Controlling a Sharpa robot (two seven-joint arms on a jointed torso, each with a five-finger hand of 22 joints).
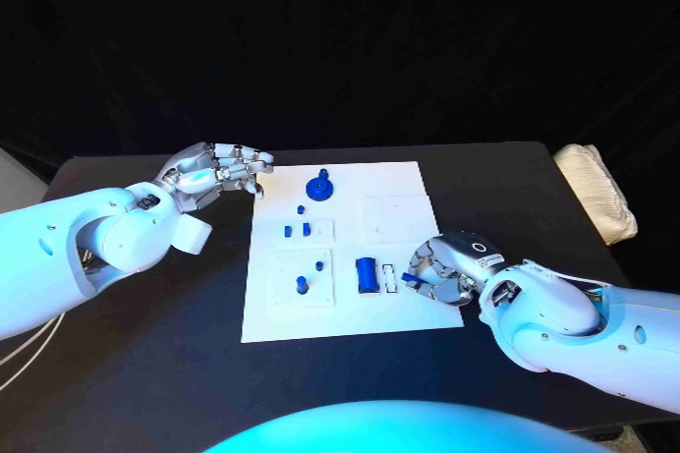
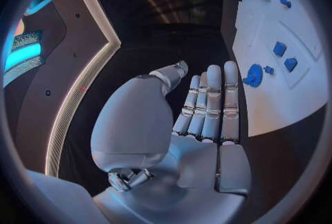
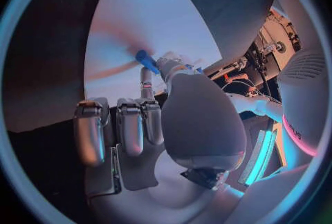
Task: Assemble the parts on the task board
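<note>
The black table [image 1: 141, 374] carries the white task board [image 1: 382, 315] at its middle, long axis running near to far. At the table's far right edge lies a pale folded cloth [image 1: 602, 193], well apart from the board.

The left hand [image 1: 220, 168] hovers just off the board's far left corner, fingers apart and holding nothing; in the left wrist view its fingers [image 2: 211, 102] lie straight and side by side. The right hand [image 1: 442, 268] sits over the board's near right edge, and the right wrist view shows a small blue peg [image 3: 146, 61] pinched at its fingertips, so this hand holds a part.

On the board, a round blue part [image 1: 321, 188] lies at the far end, nearest the left hand. A blue upright block [image 1: 366, 274] stands near the middle of the near half, with a pale slot-like piece [image 1: 388, 278] just beside it on the right, both lying just left of the right hand. Smaller blue pieces [image 1: 301, 282] lie in the left column.

The coming move likely turns on the peg: its seat seems to lie leftward of the right hand, which is the nearer one.
</note>
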